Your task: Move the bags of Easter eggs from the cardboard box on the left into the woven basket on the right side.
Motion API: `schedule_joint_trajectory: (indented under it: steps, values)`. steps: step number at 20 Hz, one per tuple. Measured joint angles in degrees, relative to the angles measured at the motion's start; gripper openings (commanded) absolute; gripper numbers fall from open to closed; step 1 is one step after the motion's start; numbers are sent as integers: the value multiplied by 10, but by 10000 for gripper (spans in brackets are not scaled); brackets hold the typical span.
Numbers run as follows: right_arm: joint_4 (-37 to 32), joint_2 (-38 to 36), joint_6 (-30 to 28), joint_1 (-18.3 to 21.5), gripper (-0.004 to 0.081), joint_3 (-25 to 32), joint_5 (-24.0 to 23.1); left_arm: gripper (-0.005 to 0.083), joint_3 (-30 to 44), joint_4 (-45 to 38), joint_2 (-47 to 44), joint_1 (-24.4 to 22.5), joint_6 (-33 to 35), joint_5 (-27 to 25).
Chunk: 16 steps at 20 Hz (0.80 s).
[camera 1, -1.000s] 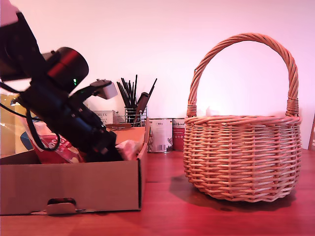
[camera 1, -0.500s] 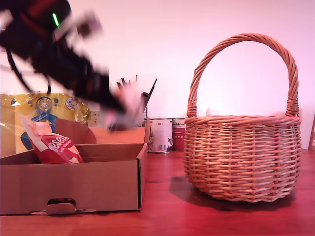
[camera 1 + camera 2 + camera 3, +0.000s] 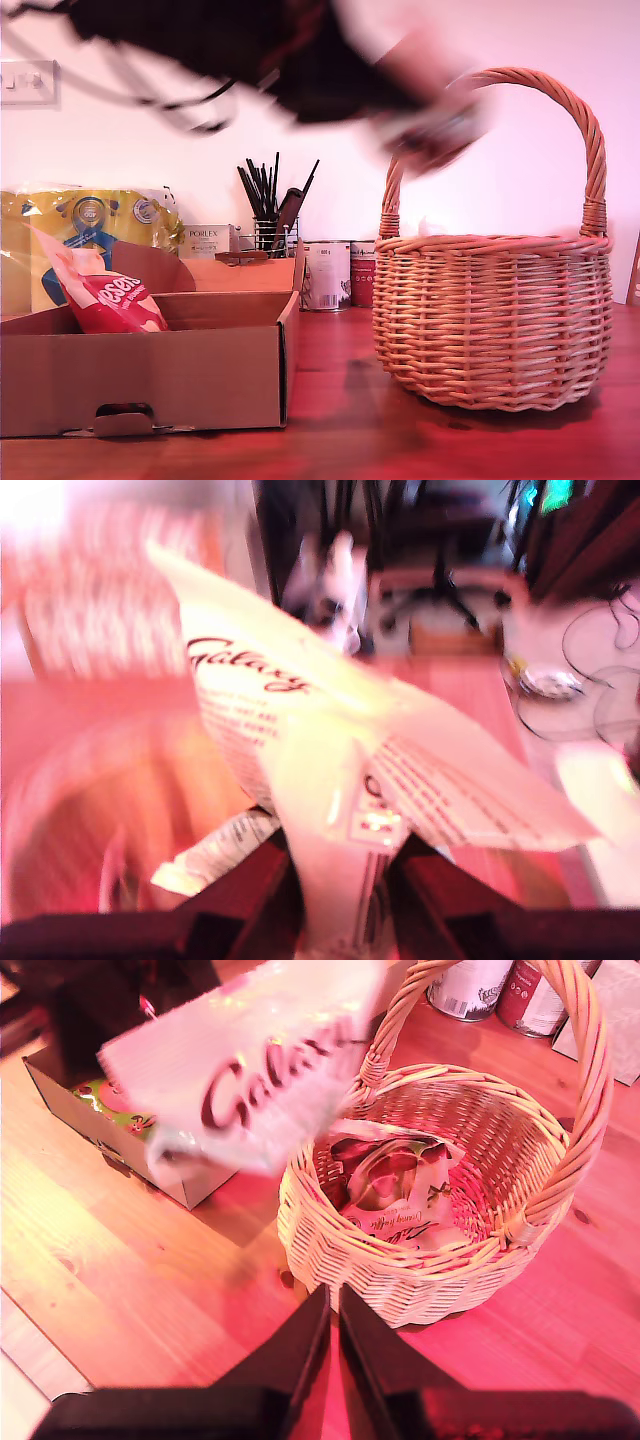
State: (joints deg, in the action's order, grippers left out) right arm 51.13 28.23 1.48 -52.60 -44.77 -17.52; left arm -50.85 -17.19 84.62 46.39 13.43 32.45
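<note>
My first gripper [image 3: 340, 905] is shut on a pale crinkly bag [image 3: 330, 740] printed "Galaxy", one of the bags of Easter eggs. In the exterior view the arm is a dark blur across the top, with the bag [image 3: 440, 120] beside the handle of the woven basket [image 3: 495, 320]. The second wrist view looks down on that bag [image 3: 250, 1070] hanging over the table between the cardboard box [image 3: 110, 1110] and the basket's rim [image 3: 400, 1270]. A white leaf-printed bag [image 3: 390, 1185] lies inside the basket. A red-and-white bag [image 3: 105, 295] leans in the box [image 3: 140, 375]. My second gripper [image 3: 325, 1305] is shut on nothing, high above the table.
A large yellow-and-blue pack [image 3: 90, 215] stands behind the box. Two tins [image 3: 325, 275], a holder of dark pens [image 3: 270, 210] and a small white carton [image 3: 210, 240] line the back of the wooden table. The basket's tall arched handle [image 3: 590, 130] rises above its rim.
The first arm has lifted the pale bag out of the box and swung it up and toward the exterior view's right, to the basket's handle. The red-and-white bag stays in the box.
</note>
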Motion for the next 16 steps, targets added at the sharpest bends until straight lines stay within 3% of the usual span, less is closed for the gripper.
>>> schedule_joint_trajectory:
  steps: [7, 12, 16]
  values:
    - [0, 0, 0, 0, -13, 0, -10, 182, 0, -145, 99, 18, -14, -116]
    - [0, 0, 0, 0, -13, 0, -10, 183, -71, -145, 182, 28, -14, -155]
    - [0, 0, 0, 0, -13, 0, -10, 185, -99, -145, 186, 28, -14, -165]
